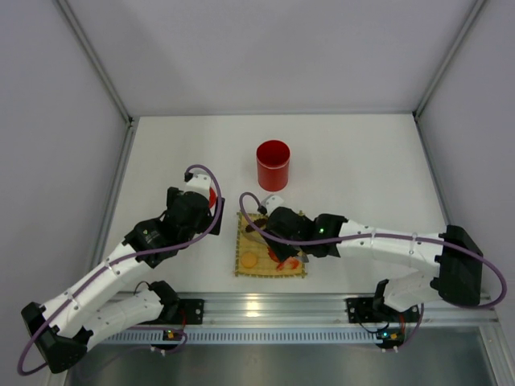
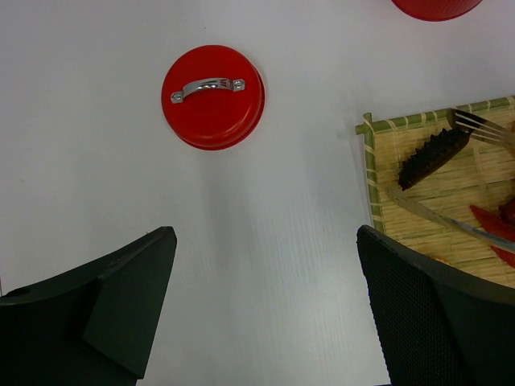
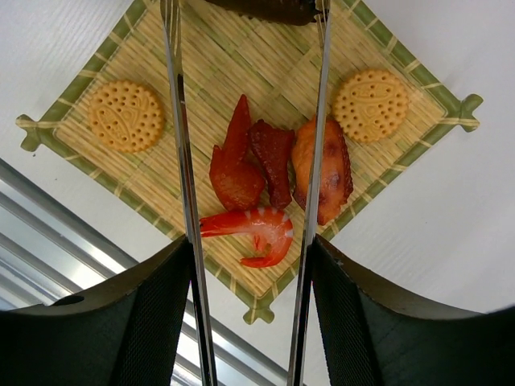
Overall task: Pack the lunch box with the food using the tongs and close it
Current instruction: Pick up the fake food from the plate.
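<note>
The red lunch box [image 1: 273, 165] stands open at the back of the table. Its red lid [image 2: 213, 96], with a silver handle, lies flat ahead of my left gripper [image 2: 265, 241], which is open and holds nothing. My right gripper [image 3: 251, 249] is shut on the silver tongs [image 3: 181, 161], whose two arms reach out over the bamboo mat [image 3: 201, 56]. Lying on the mat are two round biscuits [image 3: 126, 115], a shrimp [image 3: 257, 229], red pieces [image 3: 237, 165] and an orange-brown piece [image 3: 326, 169]. A dark brown piece [image 2: 434, 157] lies between the tong tips.
The mat [image 1: 269, 253] sits near the table's front edge, close to the aluminium rail [image 1: 265, 305]. White walls close in the table on the left, right and back. The left arm hangs over the lid [image 1: 212, 198], just left of the mat.
</note>
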{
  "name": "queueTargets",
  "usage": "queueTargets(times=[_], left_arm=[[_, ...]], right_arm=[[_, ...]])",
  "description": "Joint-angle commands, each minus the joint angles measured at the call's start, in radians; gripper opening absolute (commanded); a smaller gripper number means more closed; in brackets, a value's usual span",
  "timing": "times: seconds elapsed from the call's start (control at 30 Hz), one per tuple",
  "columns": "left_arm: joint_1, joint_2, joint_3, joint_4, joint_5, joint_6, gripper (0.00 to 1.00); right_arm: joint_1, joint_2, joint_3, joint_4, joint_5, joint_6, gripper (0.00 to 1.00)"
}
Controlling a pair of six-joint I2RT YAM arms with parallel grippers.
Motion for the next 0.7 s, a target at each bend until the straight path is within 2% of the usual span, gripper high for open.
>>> queueTargets(times=[0.0, 0.17, 0.5, 0.67], left_arm=[[0.000, -0.012, -0.004, 0.018, 0.002, -0.009, 0.99], [0.000, -0.012, -0.004, 0.017, 0.002, -0.009, 0.99], [0.000, -0.013, -0.005, 0.018, 0.001, -0.009, 0.99], [0.000, -0.012, -0.004, 0.018, 0.002, -0.009, 0.99]], right_arm=[[-0.014, 0.010, 0.040, 0.068, -0.014, -0.020, 0.57], [-0.019, 0.002, 0.037, 0.061, -0.022, -0.011, 0.54], [-0.017, -0.088, 0.004, 0.025, -0.024, 0.020, 0.33], [-0.016, -0.142, -0.025, 0.007, -0.024, 0.032, 0.29]])
